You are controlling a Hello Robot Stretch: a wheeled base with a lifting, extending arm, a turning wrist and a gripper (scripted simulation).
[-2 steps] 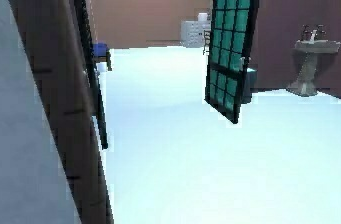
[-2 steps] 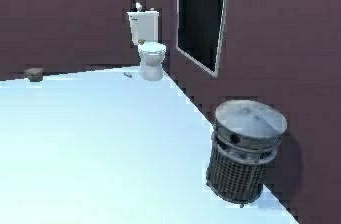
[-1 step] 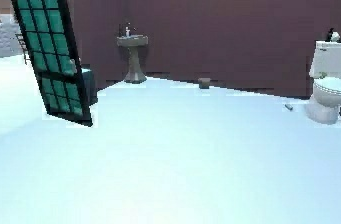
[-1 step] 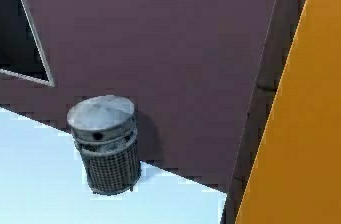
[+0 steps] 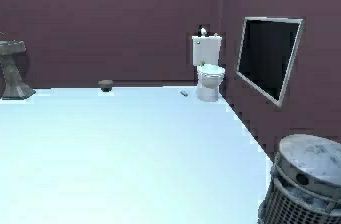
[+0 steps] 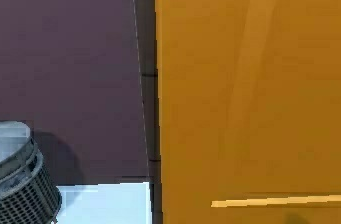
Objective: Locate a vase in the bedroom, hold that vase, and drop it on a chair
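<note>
Here's a toilet (image 5: pixel 209 70) and sink (image 5: pixel 6 50) set against the walls, a bin (image 5: pixel 313 180) by an orange door (image 6: pixel 258 100): bathroom fittings, I'd say, so the vase hunt lies elsewhere; the gripper's state, can't tell.

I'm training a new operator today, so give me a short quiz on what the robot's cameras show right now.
1. True or false: the toilet stands against the far wall.
2. What stands at the forward view's bottom right? A) a metal waste bin B) a chair C) a vase
3. Fill in: the pedestal sink is at the forward view's far ____ side.
Key: 1 true; 2 A; 3 left.
</note>
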